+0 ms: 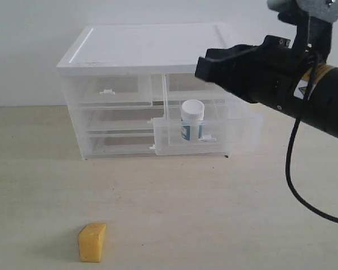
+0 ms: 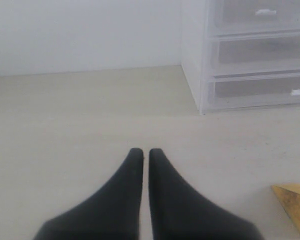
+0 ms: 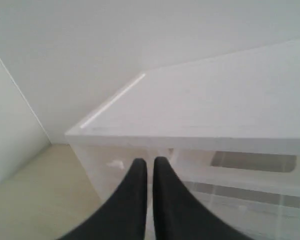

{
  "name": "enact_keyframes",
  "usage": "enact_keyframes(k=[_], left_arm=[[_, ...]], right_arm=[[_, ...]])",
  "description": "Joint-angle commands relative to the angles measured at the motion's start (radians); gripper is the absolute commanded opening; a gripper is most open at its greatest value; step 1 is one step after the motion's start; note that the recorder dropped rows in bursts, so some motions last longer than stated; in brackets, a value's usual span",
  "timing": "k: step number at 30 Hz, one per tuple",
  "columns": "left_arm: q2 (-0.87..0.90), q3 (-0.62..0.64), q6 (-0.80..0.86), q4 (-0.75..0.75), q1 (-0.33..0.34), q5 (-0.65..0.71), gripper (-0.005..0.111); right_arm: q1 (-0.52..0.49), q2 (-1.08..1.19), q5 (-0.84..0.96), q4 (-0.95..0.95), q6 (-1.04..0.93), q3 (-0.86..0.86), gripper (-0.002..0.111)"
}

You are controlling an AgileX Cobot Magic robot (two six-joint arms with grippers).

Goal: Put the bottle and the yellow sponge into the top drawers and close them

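The bottle [image 1: 192, 121] stands upright inside the right top drawer [image 1: 236, 135], which is pulled out of the cabinet. The left top drawer [image 1: 110, 90] sits pushed in. The yellow sponge [image 1: 92, 242] lies on the table near the front left, far from the cabinet; its corner also shows in the left wrist view [image 2: 295, 202]. My right gripper [image 1: 200, 67] [image 3: 150, 161] hovers shut and empty just above the open drawer, at the cabinet's top edge. My left gripper [image 2: 146, 151] is shut and empty over bare table, with the sponge off to one side of it.
The white-topped translucent cabinet [image 1: 146, 48] stands at the back of the table against a pale wall. Two full-width drawers [image 2: 260, 92] lie below the top ones. The right arm's black cable [image 1: 293, 169] hangs in a loop at the right.
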Motion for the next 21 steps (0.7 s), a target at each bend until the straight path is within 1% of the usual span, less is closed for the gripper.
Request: enact_keyframes(k=[1, 2, 3, 4, 5, 9, 12, 13, 14, 16, 21], left_arm=[[-0.003, 0.003, -0.002, -0.001, 0.004, -0.001, 0.004], [-0.003, 0.003, -0.002, -0.001, 0.004, -0.001, 0.004], [-0.003, 0.003, -0.002, -0.001, 0.004, -0.001, 0.004], [-0.003, 0.003, -0.002, -0.001, 0.004, -0.001, 0.004], [-0.003, 0.003, -0.002, -0.001, 0.004, -0.001, 0.004], [-0.003, 0.003, -0.002, -0.001, 0.004, -0.001, 0.004], [-0.003, 0.003, -0.002, -0.001, 0.004, -0.001, 0.004], [-0.003, 0.003, -0.002, -0.001, 0.004, -0.001, 0.004], [-0.003, 0.003, -0.002, -0.001, 0.004, -0.001, 0.004], [-0.003, 0.003, -0.002, -0.001, 0.004, -0.001, 0.004], [-0.003, 0.003, -0.002, -0.001, 0.004, -0.001, 0.004]], right_arm=[[-0.003, -0.008, 0.099, -0.008, -0.309, -0.012, 0.0], [-0.003, -0.008, 0.176, -0.008, -0.347, -0.036, 0.0], [-0.003, -0.008, 0.324, -0.01, -0.383, -0.086, 0.0], [-0.003, -0.008, 0.411, -0.015, -0.4, -0.122, 0.0], [-0.003, -0.008, 0.572, -0.015, -0.431, -0.203, 0.0], [-0.003, -0.008, 0.843, -0.015, -0.456, -0.349, 0.0], [-0.003, 0.003, 0.954, 0.027, -0.507, -0.419, 0.0], [-0.003, 0.026, 0.995, 0.111, -0.595, -0.451, 0.0], [-0.003, 0.061, 1.038, 0.252, -0.734, -0.478, 0.0], [-0.003, 0.131, 1.121, 0.448, -0.919, -0.53, 0.0], [-0.003, 0.239, 1.11, 0.462, -0.942, -0.595, 0.0]])
